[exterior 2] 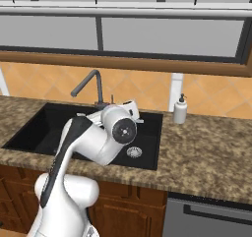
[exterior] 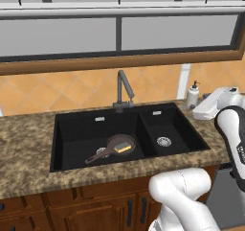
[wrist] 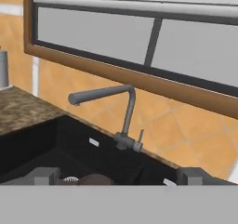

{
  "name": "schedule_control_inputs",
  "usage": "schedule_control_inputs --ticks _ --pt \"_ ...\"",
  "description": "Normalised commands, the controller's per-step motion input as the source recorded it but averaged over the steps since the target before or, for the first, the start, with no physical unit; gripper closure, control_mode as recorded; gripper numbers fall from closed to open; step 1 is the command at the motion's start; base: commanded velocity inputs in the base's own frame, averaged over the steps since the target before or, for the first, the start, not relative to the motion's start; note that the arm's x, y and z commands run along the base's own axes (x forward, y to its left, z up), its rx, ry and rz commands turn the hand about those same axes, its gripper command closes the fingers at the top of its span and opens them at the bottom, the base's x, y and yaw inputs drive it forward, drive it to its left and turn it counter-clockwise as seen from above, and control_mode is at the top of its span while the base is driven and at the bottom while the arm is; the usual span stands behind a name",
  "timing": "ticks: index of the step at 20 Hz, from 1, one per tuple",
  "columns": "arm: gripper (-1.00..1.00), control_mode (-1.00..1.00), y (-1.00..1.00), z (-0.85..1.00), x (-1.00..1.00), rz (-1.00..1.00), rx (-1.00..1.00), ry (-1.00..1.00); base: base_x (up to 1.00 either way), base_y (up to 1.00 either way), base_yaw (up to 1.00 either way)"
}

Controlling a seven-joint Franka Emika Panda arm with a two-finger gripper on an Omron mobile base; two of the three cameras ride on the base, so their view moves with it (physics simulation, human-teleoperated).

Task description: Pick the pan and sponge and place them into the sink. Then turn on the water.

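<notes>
The pan (exterior: 115, 145) lies in the large left bowl of the black sink (exterior: 72, 129), its handle pointing front-left. The yellow sponge (exterior: 124, 148) rests inside the pan. The dark grey faucet (exterior: 123, 88) stands behind the divider between the bowls, and no water shows at its spout. In the hand view my gripper (wrist: 118, 176) is open, its fingertips (wrist: 44, 175) set wide apart with nothing between them. It faces the faucet (wrist: 125, 111) from some distance. A brown bit of the pan (wrist: 95, 179) peeks up at the bottom edge.
A white soap dispenser (exterior: 193, 95) stands on the granite counter (exterior: 28, 153) behind the sink's right corner, close to my arm. The smaller right bowl holds a silver drain (exterior: 164, 141). A grey cylindrical thing (wrist: 3, 69) stands on the counter at the hand view's left edge.
</notes>
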Motion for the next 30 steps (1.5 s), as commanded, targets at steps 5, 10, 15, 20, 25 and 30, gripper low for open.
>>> schedule_control_inputs --ticks 5,10,15,20,25,30 --pt "-1.00 -1.00 0.01 -0.29 0.51 0.00 0.15 0.00 0.00 0.00 0.00" --pt "-1.00 -1.00 0.13 -0.27 0.65 0.00 0.06 0.02 0.00 0.00 0.00" --pt "-1.00 -1.00 0.11 -0.26 0.64 0.00 0.04 0.01 0.00 0.00 0.00" --pt "-1.00 -1.00 0.10 -0.36 0.51 0.02 0.01 0.00 0.00 0.00 0.00" --pt "-1.00 -1.00 0.04 -0.46 0.39 0.06 0.00 0.00 0.00 0.00 0.00" --pt "-1.00 -1.00 0.04 -0.46 0.35 0.06 0.00 0.00 0.00 0.00 0.00"
